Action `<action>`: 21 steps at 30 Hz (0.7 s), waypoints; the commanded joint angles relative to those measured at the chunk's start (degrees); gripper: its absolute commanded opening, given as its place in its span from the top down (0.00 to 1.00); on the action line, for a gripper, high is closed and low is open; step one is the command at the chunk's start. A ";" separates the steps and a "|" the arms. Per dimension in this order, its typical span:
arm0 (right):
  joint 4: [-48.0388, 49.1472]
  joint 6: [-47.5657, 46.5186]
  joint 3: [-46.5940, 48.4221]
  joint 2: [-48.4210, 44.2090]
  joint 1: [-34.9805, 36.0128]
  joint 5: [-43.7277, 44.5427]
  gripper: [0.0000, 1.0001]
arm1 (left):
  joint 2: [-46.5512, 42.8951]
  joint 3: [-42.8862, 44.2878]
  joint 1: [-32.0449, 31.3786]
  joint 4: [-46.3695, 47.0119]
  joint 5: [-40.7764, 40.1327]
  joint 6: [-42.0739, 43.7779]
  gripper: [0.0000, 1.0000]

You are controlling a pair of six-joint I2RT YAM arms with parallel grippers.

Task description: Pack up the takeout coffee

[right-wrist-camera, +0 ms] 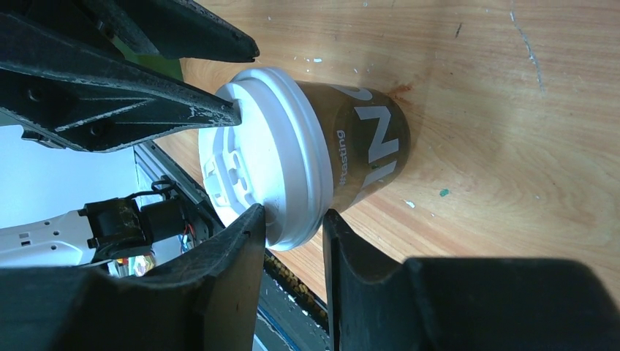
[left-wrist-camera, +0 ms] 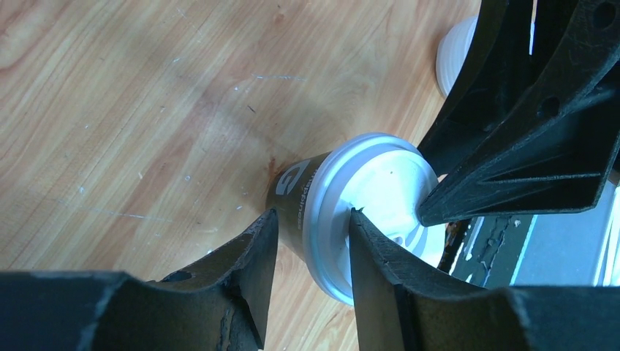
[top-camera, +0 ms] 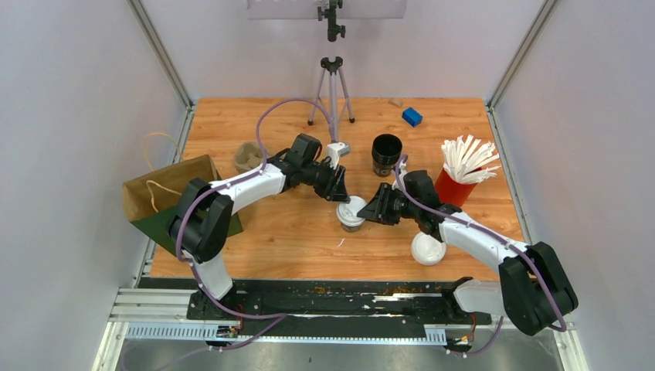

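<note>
One takeout coffee (top-camera: 351, 213), a dark cup (left-wrist-camera: 292, 194) with a white lid (left-wrist-camera: 376, 205), stands upright mid-table between both arms. From its far-left side my left gripper (left-wrist-camera: 311, 219) straddles the lid's rim, one finger on the lid top and the other low beside the cup wall, with a gap under the rim. From the right, my right gripper (right-wrist-camera: 292, 219) pinches the same lid (right-wrist-camera: 263, 168), one finger on its top and one under its rim, above the cup wall (right-wrist-camera: 365, 146). I see only this one lidded cup.
A loose white lid (top-camera: 427, 249) lies near the front right. A black stack of lidless cups (top-camera: 386, 154) and a red cup of white sticks (top-camera: 462, 176) stand behind. A brown paper bag (top-camera: 166, 193) and a cardboard carrier (top-camera: 249, 157) sit left; a tripod (top-camera: 332, 85) and a blue block (top-camera: 412, 117) are at the back.
</note>
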 commanded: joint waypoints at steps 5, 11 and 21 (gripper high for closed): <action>-2.13 -2.74 -1.44 0.90 0.25 2.29 0.67 | -0.73 -5.48 -0.12 -0.06 -6.35 -0.42 0.54; -16.70 -10.50 13.32 0.04 0.27 5.43 0.56 | -3.84 4.41 0.07 -4.57 -4.16 -3.03 0.39; -28.57 -21.56 23.89 2.87 0.18 5.63 0.50 | -11.38 2.85 0.64 -7.23 -8.44 -5.23 0.31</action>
